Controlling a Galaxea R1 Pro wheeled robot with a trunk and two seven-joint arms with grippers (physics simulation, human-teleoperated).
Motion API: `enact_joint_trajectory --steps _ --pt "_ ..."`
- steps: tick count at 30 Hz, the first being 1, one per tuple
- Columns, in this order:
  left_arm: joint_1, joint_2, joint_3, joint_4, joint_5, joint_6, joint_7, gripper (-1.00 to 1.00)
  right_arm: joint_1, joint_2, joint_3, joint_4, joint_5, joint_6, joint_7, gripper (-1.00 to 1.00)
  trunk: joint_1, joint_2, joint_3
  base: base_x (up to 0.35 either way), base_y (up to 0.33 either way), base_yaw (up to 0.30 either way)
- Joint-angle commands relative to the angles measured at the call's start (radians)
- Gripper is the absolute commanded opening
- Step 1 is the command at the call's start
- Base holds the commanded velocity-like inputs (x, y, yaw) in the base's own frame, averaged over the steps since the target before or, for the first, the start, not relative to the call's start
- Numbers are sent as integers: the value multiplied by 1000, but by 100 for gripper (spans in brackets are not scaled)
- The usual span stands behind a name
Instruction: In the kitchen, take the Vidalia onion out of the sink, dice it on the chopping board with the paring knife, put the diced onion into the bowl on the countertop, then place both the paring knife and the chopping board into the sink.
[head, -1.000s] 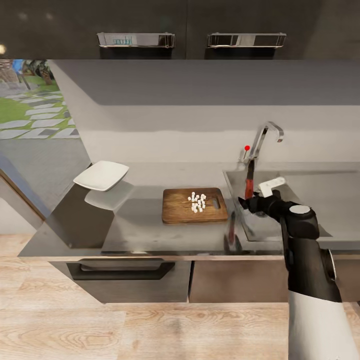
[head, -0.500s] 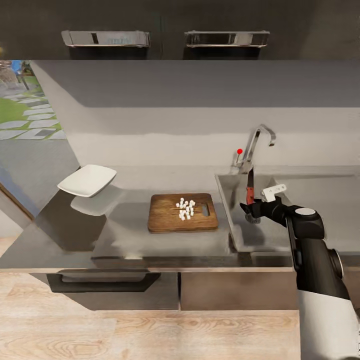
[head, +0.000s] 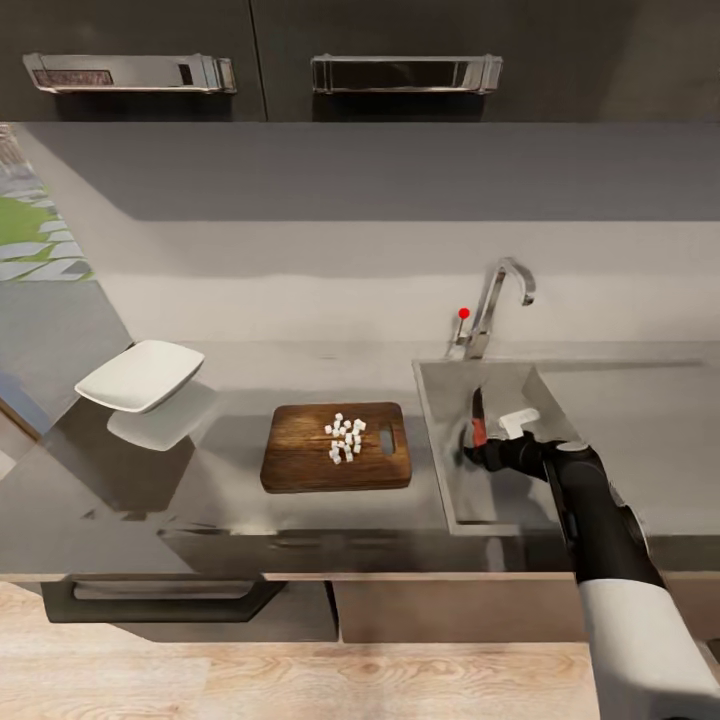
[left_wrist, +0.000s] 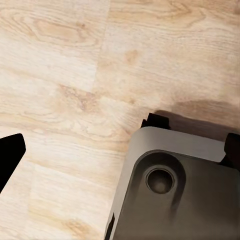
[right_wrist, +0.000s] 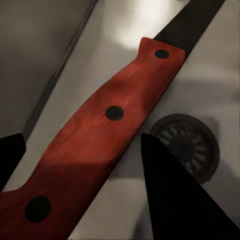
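Observation:
My right gripper (head: 482, 452) is opening around the paring knife (head: 477, 420), letting it go low inside the sink (head: 440, 480) with the dark blade pointing up and away. In the right wrist view the red handle (right_wrist: 107, 127) with dark rivets lies between the fingers (right_wrist: 170, 200), above the round drain (right_wrist: 192, 142). Small white diced onion pieces (head: 345, 438) sit in a pile on the brown chopping board (head: 300, 455), left of the sink. The white bowl (head: 140, 375) rests at the far left of the countertop (head: 200, 500). My left gripper (left_wrist: 122, 145) hangs open over the floor.
A chrome faucet (head: 497, 295) with a red-tipped lever (head: 464, 313) stands behind the basin. The drainboard (head: 640, 420) extends to the right. Dark wall cabinets with metal handles (head: 405, 72) hang above. The robot's grey base (left_wrist: 175, 195) sits on light wood flooring (left_wrist: 60, 75).
The camera has moved, shifting the whole scene left. My right gripper has lowered the paring knife from above the sink's near-left rim down into the basin.

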Motion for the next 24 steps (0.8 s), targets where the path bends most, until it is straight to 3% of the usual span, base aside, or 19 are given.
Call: enact_joint_trajectory --steps 1,5,12,13,24 --pt "0 0 -9 0 7 -3 4 100 -1 1 -1 15 10 -7 10 -100 0 -1 -1 5 -6 0" --pt "0 0 -9 0 7 -3 4 100 -1 2 -1 70 10 -20 10 -100 0 -1 -1 2 -2 0" --pt "0 2 -9 0 6 -3 4 100 -1 1 -3 165 11 -112 9 -100 0 -1 -1 0 0 0" --pt "0 2 -9 0 6 -3 4 100 -1 0 -4 167 12 -115 9 100 0 -1 -1 0 0 0" --pt "0 3 -9 5 5 -4 4 100 -1 -6 -10 161 13 -120 10 100 0 -1 -1 0 0 0"
